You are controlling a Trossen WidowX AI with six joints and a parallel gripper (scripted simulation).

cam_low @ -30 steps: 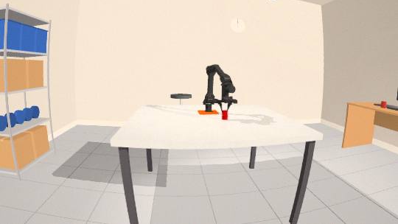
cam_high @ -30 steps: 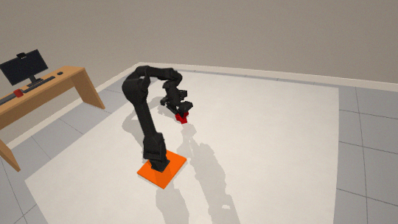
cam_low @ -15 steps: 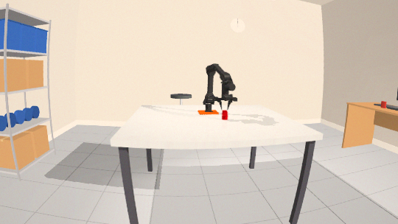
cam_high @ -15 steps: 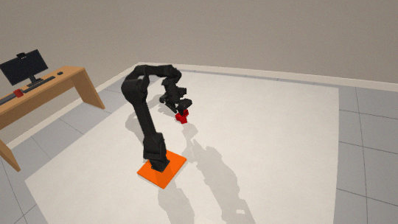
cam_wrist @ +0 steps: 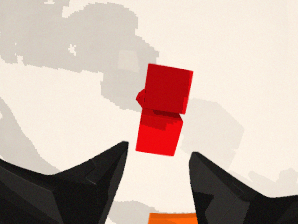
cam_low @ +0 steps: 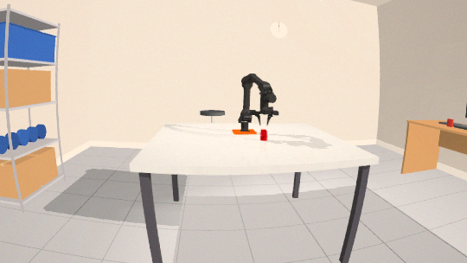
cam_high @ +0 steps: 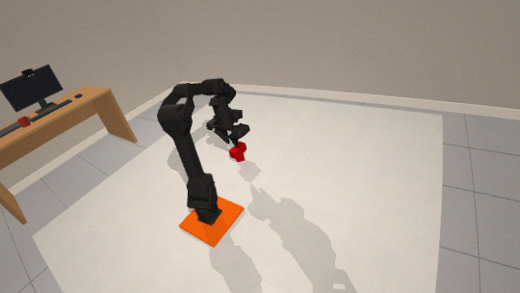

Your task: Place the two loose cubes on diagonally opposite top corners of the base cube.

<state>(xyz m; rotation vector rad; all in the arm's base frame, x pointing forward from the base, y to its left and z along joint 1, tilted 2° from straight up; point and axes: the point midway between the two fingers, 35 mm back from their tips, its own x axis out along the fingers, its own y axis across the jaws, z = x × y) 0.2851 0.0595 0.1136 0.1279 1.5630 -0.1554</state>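
Two red cubes sit side by side on the base cube, at diagonally opposite corners. The far one (cam_wrist: 168,86) (cam_high: 242,146) and the near one (cam_wrist: 159,140) (cam_high: 235,153) look level. A dark strip lies between them in the wrist view; the gap's exact width cannot be told. The red base cube (cam_wrist: 140,98) (cam_high: 240,158) is mostly hidden beneath them; one corner shows at the left in the wrist view. My gripper (cam_wrist: 160,153) (cam_low: 264,125) is open and empty. Its fingertips stand apart on either side of the near cube's edge, above the cubes, not touching them.
The orange plate (cam_high: 231,208) (cam_low: 244,131) (cam_wrist: 173,219) under the arm's base lies on the white table (cam_high: 376,199) (cam_low: 216,157). Shadows of the arm fall across the table. A wooden desk (cam_high: 87,99) with a monitor (cam_high: 33,88) stands away from the table.
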